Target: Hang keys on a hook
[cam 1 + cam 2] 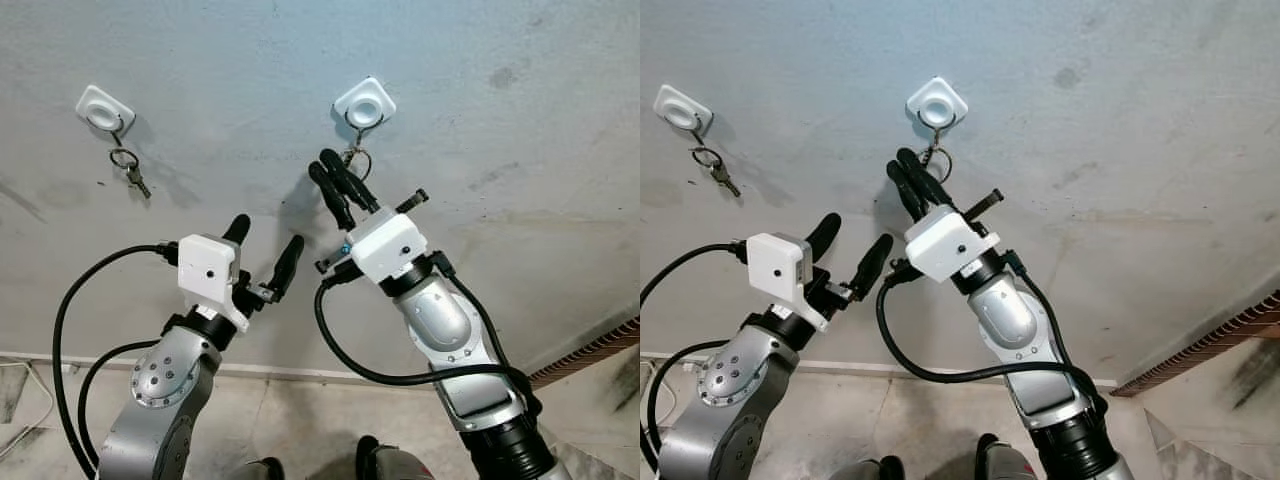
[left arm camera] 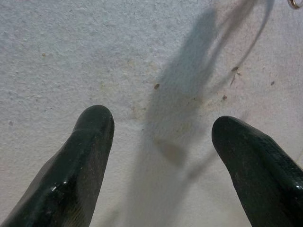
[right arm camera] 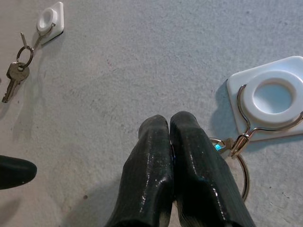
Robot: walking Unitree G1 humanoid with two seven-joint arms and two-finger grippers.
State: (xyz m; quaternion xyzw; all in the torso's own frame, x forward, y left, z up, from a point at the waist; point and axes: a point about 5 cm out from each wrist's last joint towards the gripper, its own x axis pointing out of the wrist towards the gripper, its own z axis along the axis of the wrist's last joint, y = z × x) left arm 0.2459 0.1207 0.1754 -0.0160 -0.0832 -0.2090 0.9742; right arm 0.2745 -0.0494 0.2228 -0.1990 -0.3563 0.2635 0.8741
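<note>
A white square hook (image 1: pixel 364 102) is stuck to the grey wall, with a wire hook under it. A key ring (image 3: pixel 242 176) hangs from that wire by a small clasp. My right gripper (image 1: pixel 325 163) is raised to just below and left of the hook, shut, with a bluish piece of the keys showing beside its right finger. My left gripper (image 1: pixel 268 232) stands open lower down, facing bare wall and holding nothing.
A second white hook (image 1: pixel 104 108) at the upper left carries another ring with a key (image 1: pixel 132 172). Black cables loop from both wrists. A brick-patterned strip (image 1: pixel 600 350) runs along the lower right, and the tiled floor lies below.
</note>
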